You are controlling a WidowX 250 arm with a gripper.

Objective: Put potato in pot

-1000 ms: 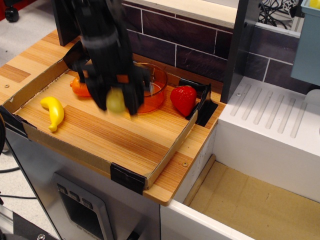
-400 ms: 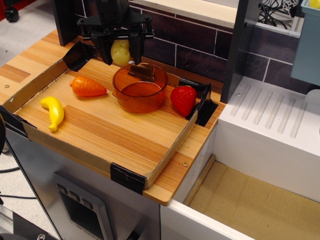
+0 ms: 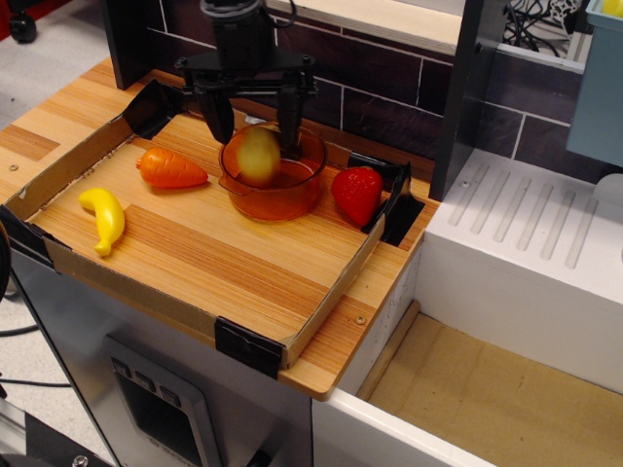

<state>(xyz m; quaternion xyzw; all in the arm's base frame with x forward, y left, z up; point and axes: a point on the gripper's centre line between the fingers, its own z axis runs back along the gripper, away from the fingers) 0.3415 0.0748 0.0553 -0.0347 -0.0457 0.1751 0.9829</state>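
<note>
The pale yellow-tan potato [image 3: 258,156] is in the mouth of the translucent orange pot [image 3: 300,197], slightly blurred, seen through the pot's open top. The pot stands at the back middle of the wooden tray. My black gripper [image 3: 255,119] hangs straight above the pot with its two fingers spread wide, one on each side of the potato. The fingers do not touch the potato, and the gripper is open and empty.
An orange carrot [image 3: 170,168] lies left of the pot, a yellow banana [image 3: 104,218] at the tray's left front, and a red strawberry [image 3: 357,193] right of the pot. A cardboard rim [image 3: 331,292] edges the tray. A brick wall [image 3: 370,92] is behind and a white drainer [image 3: 526,233] at right.
The gripper carried the potato from in front of the pot up and back, then over the pot. Its fingers have opened and the potato has dropped into the pot.
</note>
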